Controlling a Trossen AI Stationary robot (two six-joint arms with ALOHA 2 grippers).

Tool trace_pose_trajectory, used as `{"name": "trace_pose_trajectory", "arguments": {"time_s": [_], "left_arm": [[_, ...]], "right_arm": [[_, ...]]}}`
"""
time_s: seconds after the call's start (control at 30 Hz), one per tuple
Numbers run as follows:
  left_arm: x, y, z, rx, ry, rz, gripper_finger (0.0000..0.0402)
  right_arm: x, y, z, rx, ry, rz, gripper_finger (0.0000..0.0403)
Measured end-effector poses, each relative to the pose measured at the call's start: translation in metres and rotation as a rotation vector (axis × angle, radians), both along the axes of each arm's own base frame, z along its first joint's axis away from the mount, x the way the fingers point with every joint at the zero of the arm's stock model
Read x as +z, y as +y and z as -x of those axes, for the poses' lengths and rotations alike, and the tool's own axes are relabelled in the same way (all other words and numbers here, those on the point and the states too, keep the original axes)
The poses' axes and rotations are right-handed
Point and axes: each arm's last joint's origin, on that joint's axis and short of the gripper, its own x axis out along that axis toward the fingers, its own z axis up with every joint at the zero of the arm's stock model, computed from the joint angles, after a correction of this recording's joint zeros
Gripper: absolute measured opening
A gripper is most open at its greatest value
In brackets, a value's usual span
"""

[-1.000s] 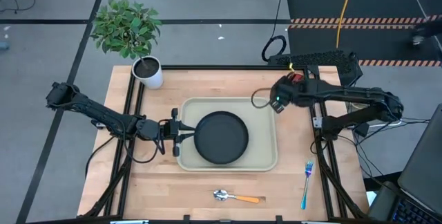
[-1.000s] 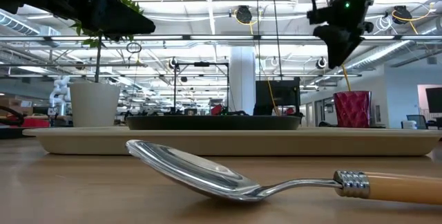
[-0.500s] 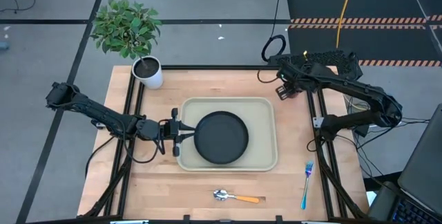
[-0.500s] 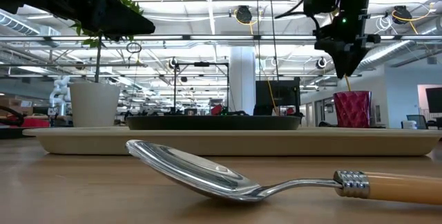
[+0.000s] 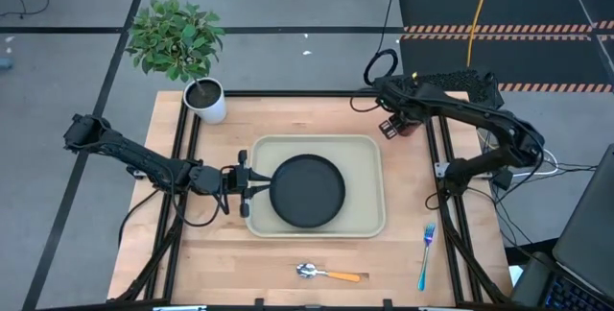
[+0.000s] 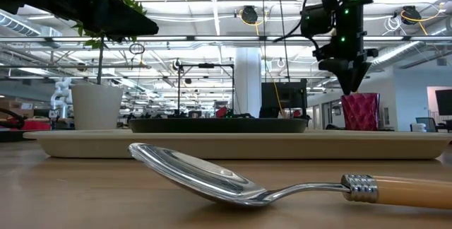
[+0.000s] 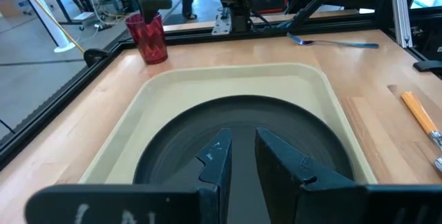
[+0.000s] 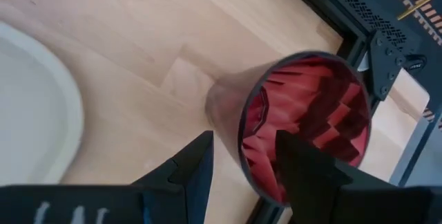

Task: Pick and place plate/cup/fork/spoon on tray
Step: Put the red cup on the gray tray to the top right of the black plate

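Observation:
The black plate (image 5: 307,191) lies flat on the beige tray (image 5: 369,157). My left gripper (image 7: 242,140) is at the plate's left rim, its fingers a narrow gap apart and pointing over the plate. The red cup (image 6: 360,111) stands upright on the table just beyond the tray's far right corner. My right gripper (image 8: 242,158) is open right above the cup, one finger over the cup's mouth and one outside its wall. The orange-handled spoon (image 5: 326,274) and the blue-handled fork (image 5: 424,255) lie on the table near its front edge.
A white pot with a green plant (image 5: 206,100) stands at the table's far left corner. Black frame rails run along the table's left and right sides. Bare wood shows in front of the tray around the spoon (image 6: 233,179).
My right gripper has gone from over the tray's far right corner toward the table's far edge, then down to just above the red cup. The cup, the plate and my left arm have kept still.

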Motion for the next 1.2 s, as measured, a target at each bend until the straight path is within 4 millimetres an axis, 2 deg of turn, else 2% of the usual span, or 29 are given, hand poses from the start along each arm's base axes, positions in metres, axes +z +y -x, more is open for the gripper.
{"name": "trace_pose_trajectory", "arguments": {"time_s": [0.3, 0.8, 0.97, 1.2], "left_arm": [[-0.0005, 0.0, 0.0001, 0.0, 0.005, -0.002, 0.0069], [-0.0006, 0.0001, 0.0002, 0.0, 0.006, -0.001, 0.0069], [-0.0006, 0.0001, 0.0002, 0.0, 0.007, -0.001, 0.0069], [-0.0006, 0.0001, 0.0002, 0.0, 0.006, -0.001, 0.0069]], "right_arm": [[-0.005, -0.0108, 0.0007, 0.014, 0.015, -0.005, 0.0148], [-0.0056, -0.0107, -0.0005, 0.074, -0.021, -0.065, 0.0146], [-0.0056, -0.0104, -0.0002, 0.085, -0.013, -0.07, 0.0116], [-0.0096, -0.0088, 0.0018, 0.119, 0.015, -0.088, 0.005]]}}
